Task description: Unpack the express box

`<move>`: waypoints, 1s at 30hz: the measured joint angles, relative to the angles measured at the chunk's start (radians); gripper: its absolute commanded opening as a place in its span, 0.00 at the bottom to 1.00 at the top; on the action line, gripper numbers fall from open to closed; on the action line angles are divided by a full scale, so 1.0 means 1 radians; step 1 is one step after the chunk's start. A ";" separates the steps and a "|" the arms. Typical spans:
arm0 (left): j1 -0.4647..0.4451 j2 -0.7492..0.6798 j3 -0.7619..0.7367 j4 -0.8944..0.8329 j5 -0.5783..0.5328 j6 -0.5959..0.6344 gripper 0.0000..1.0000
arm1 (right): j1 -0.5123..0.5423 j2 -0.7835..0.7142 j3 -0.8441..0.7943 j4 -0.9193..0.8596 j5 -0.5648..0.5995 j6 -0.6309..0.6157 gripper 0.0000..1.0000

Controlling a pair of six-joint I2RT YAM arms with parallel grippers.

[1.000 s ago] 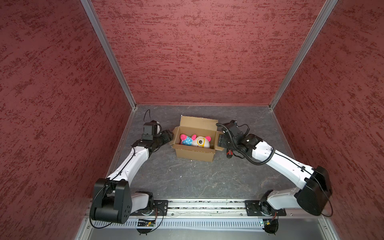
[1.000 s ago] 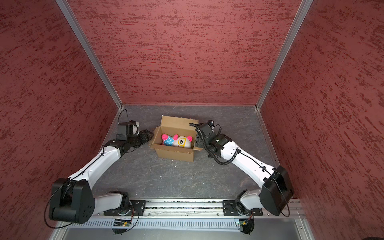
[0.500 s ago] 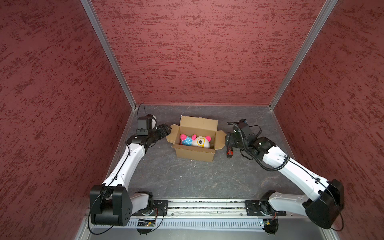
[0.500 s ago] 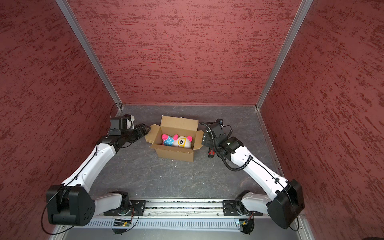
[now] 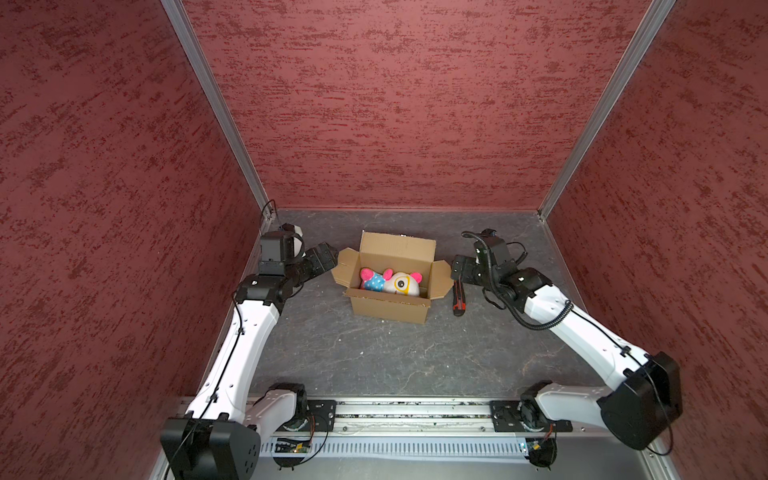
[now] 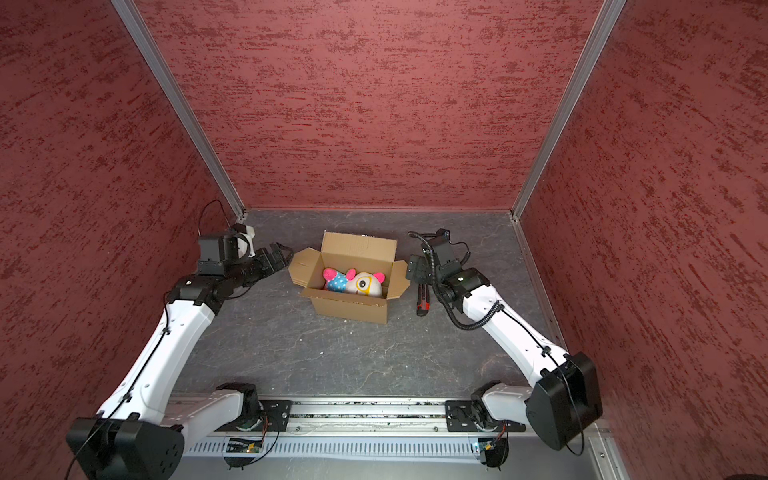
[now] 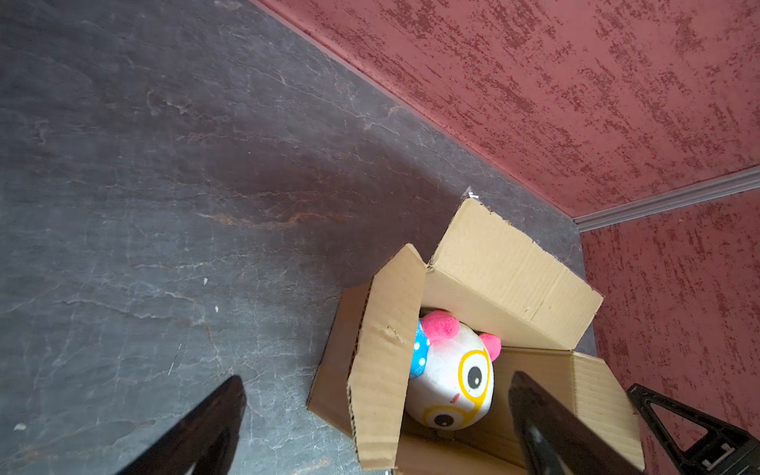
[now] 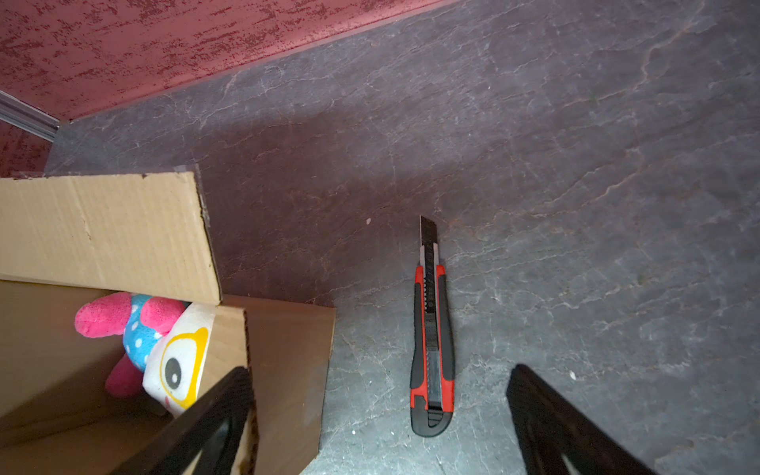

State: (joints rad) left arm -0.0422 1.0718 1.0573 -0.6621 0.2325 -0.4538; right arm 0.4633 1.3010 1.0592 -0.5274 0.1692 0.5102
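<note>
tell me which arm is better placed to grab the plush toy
Probably left: the left gripper, open, frames the plush toy in the express box; the right gripper faces the utility knife.

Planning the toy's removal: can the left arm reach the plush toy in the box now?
Probably yes: the express box stands open, the plush toy lies exposed, and the open left gripper need only clear the side flap.
</note>
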 measured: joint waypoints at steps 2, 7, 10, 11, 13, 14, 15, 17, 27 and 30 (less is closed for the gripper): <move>0.000 -0.014 0.006 -0.033 -0.019 0.000 1.00 | -0.018 0.020 0.000 0.024 -0.019 -0.014 0.99; -0.003 -0.059 0.010 -0.121 -0.068 -0.002 1.00 | -0.069 0.074 0.003 0.091 -0.079 -0.048 0.99; -0.021 -0.088 0.010 -0.173 -0.106 -0.010 1.00 | -0.100 0.126 0.029 0.119 -0.114 -0.068 0.99; -0.032 -0.098 0.010 -0.188 -0.121 -0.019 1.00 | -0.111 0.145 0.041 0.128 -0.127 -0.075 0.99; -0.060 -0.122 0.003 -0.213 -0.148 -0.037 1.00 | -0.131 0.182 0.065 0.147 -0.153 -0.087 0.99; -0.077 -0.138 -0.006 -0.222 -0.164 -0.051 1.00 | -0.141 0.199 0.077 0.158 -0.169 -0.093 0.99; -0.096 -0.155 -0.021 -0.230 -0.180 -0.068 1.00 | -0.152 0.216 0.087 0.169 -0.185 -0.098 0.99; -0.131 -0.187 -0.055 -0.246 -0.205 -0.102 1.00 | -0.171 0.240 0.100 0.187 -0.211 -0.104 0.99; -0.343 -0.334 -0.243 -0.309 -0.340 -0.326 1.00 | -0.262 0.392 0.201 0.258 -0.381 -0.137 0.99; -0.431 -0.381 -0.312 -0.314 -0.388 -0.415 1.00 | -0.263 0.447 0.243 0.270 -0.417 -0.149 0.99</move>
State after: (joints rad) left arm -0.4736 0.6910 0.7448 -0.9764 -0.1558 -0.8692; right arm 0.2001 1.7481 1.3025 -0.2569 -0.2481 0.3611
